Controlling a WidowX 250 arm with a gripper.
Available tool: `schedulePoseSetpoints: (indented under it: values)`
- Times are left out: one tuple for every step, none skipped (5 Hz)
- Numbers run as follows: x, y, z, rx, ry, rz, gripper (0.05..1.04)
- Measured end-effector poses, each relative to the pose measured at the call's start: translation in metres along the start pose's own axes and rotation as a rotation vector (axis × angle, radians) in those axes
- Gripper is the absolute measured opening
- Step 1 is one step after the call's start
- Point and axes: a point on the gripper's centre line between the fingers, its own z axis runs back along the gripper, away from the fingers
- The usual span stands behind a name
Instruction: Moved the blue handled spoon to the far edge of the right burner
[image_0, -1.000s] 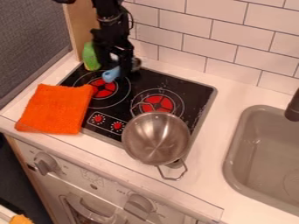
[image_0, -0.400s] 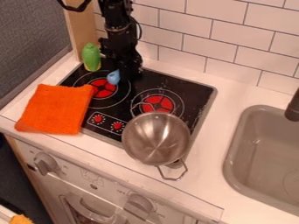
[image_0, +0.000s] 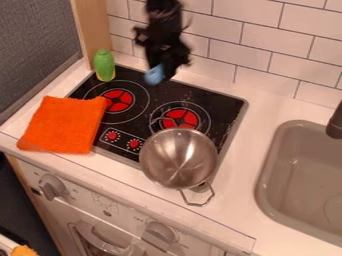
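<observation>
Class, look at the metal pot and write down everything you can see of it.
The pot is round, silvery and shiny, apparently metal, open at the top with no lid. Bright reflections streak its bowl-like inside, where no contents show. It has two thin wire loop handles: one reaches over the right burner, the other points toward the counter's front edge. The pot covers part of the cooktop's front edge.

Over the stovetop's (image_0: 220, 102) far edge the gripper (image_0: 165, 74) is a blur, with only the spoon's (image_0: 154, 76) blue part discernible. Right of the stovetop, the sink (image_0: 274, 150) and faucet (image_0: 335, 125) run past what I can see.
</observation>
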Motion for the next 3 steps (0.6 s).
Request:
schedulePoseSetpoints:
  values:
    - [0.029,-0.038,0.007,-0.012,-0.037,-0.053,0.337]
    - [0.037,-0.086,-0.016,-0.003,0.051,-0.057,0.337]
    - [0.034,-0.122,-0.022,0.018,0.100,-0.007,0.337]
